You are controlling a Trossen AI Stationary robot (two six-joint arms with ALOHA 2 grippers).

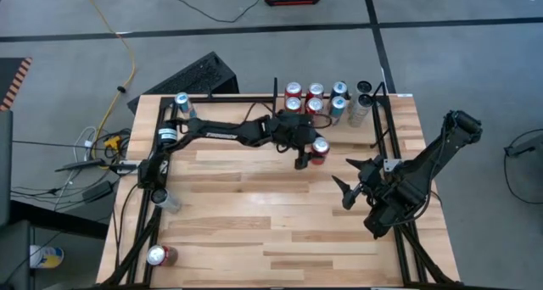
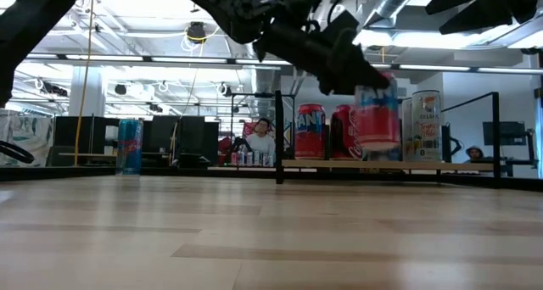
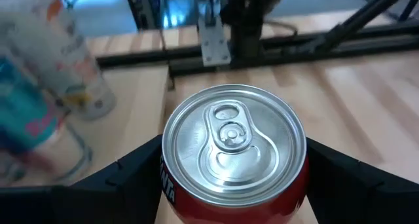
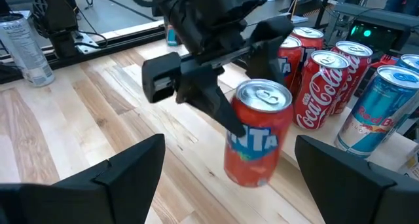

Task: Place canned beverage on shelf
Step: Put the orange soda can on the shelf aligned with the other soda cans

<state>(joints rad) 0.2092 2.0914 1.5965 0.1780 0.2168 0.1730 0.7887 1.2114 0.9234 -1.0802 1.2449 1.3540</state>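
1. The red Fanta can [image 4: 257,133] hangs upright in the air, clear of the wood of the table [image 1: 254,214], near the far edge and a little right of its middle (the low view shows open space under its base).
2. The left gripper [image 4: 222,103] is clenched on the can, one dark finger on each side of its upper body just under the silver lid; the left wrist view looks straight down on the pull tab with a finger at either flank.
3. The shelf [image 1: 344,129], a strip of light wood along the far edge bounded by a thin black bar and black tube frame, lies just beyond the held can.
4. Standing on the shelf are red cans [image 1: 294,92] in a tight cluster, two blue-and-silver cans [image 1: 338,109] beside them, and two taller pale cans [image 1: 360,110] toward the far right corner.
5. The right gripper [image 1: 349,178] waits near the right edge, its fingers spread wide and grasping nothing, pointed toward the held can.
6. Along the left edge stand a blue can [image 1: 181,103] at the far corner, a pale can [image 1: 166,200] midway, and a red can [image 1: 159,255] toward the near corner.
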